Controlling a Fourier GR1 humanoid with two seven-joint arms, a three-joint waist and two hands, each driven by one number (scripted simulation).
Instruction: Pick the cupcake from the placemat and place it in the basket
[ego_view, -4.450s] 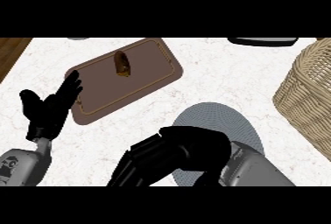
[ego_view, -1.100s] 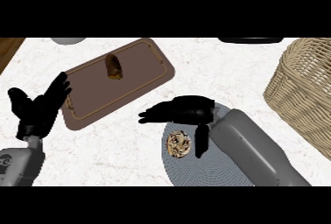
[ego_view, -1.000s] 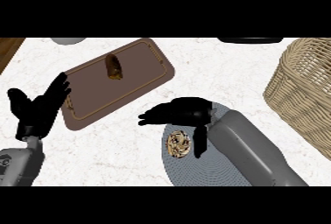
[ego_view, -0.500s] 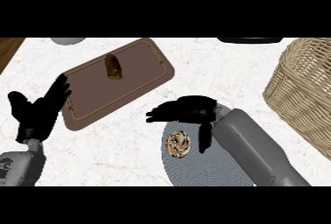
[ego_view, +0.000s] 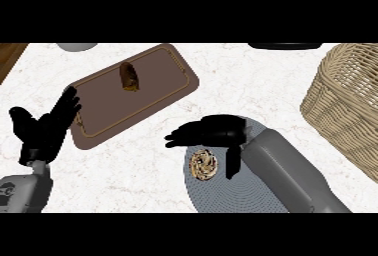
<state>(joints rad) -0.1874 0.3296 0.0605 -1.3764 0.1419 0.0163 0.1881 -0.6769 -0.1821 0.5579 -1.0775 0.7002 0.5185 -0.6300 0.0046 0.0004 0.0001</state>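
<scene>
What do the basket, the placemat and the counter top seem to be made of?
Basket: probably wicker, matte tan, woven strands showing. Placemat: seemingly woven fabric, matte grey, fine dotted weave. Counter top: looks like marble, white with faint veins.

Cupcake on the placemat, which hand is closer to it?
Right. The right hand is just beyond the cupcake, thumb alongside it; the left hand rests open near the left edge.

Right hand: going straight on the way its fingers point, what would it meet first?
The right hand points view-left across bare counter; probably the near corner of the brown tray first, height unclear.
</scene>
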